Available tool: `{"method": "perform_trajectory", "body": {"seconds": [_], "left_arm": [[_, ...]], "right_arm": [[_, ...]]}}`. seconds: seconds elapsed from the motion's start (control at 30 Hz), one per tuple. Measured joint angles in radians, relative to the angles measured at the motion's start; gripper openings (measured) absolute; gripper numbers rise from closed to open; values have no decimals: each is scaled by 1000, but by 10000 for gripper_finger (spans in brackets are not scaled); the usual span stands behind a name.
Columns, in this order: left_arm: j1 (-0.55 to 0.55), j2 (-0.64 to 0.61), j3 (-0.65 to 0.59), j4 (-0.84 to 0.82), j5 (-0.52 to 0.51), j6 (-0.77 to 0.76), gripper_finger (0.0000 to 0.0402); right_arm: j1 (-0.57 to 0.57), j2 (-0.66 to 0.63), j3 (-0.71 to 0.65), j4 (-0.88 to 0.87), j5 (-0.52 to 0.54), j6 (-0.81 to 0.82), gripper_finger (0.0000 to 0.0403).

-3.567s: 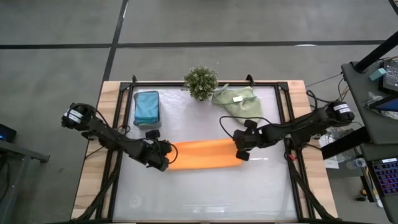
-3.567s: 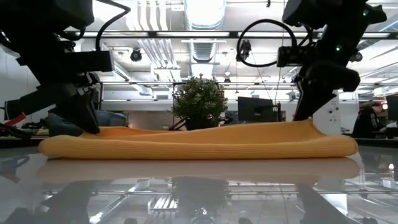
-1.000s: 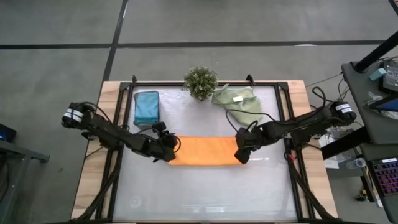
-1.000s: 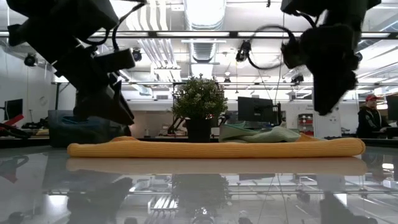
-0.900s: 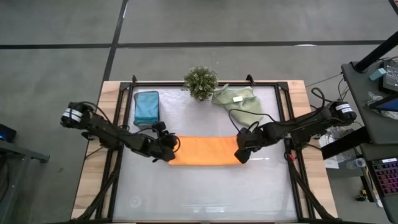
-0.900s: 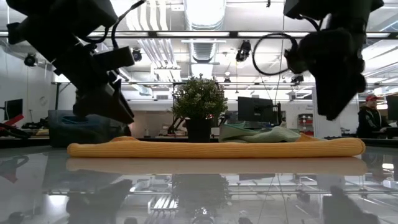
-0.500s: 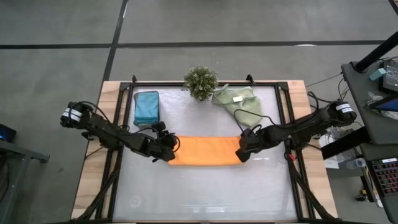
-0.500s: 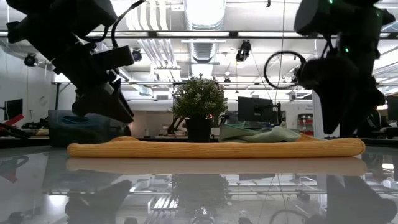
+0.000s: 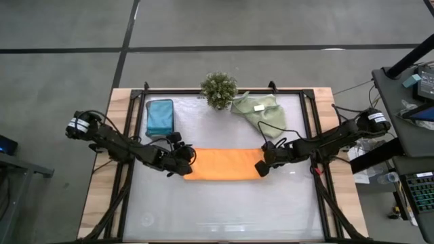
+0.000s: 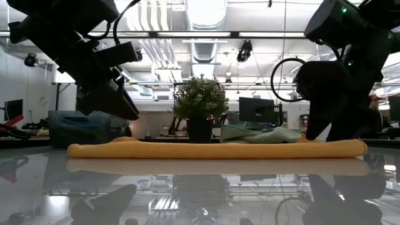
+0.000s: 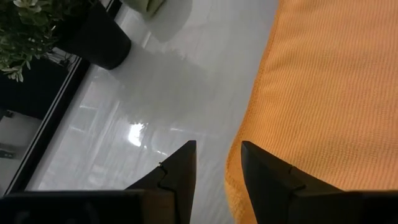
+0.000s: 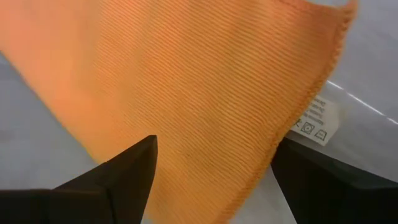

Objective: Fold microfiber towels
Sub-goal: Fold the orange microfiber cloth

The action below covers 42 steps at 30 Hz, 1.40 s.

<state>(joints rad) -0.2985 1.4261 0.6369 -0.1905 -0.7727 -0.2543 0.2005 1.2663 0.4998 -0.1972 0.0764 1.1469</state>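
Right gripper (image 9: 262, 167) sits spread wide over the right end of the orange towel (image 9: 224, 165), gripping nothing — its wrist view alone shows the towel's white care tag (image 12: 313, 121). Left gripper (image 9: 184, 163) is at the left end, fingers narrowly apart above the towel's edge, holding nothing. From overhead you also get the teal towel (image 9: 160, 116), sage-green towel (image 9: 260, 111) and plant (image 9: 219, 88) along the table's far side.
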Motion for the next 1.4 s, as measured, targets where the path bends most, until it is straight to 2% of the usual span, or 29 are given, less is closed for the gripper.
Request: {"method": "perform_trajectory", "body": {"seconds": [0.2,0.37,0.6,0.97,1.07,1.27,1.4], "left_arm": [[0,0,0,1,-1,0,112],[0,0,0,1,-2,2,112],[0,0,0,3,-3,1,112],[-13,-15,12,-33,-3,-18,112],[-37,-30,22,-39,25,-19,112],[-125,-72,23,-65,217,-49,112],[-190,-92,22,-166,248,-169,112]], "right_arm": [[0,2,-18,77,-4,-4,293],[0,5,-21,116,-9,-12,262],[0,5,-22,123,-9,-19,181],[0,5,-22,180,29,-77,23],[0,0,-22,179,29,-92,12],[0,-58,-20,135,30,-111,10],[0,-123,13,-18,53,-112,9]]}}
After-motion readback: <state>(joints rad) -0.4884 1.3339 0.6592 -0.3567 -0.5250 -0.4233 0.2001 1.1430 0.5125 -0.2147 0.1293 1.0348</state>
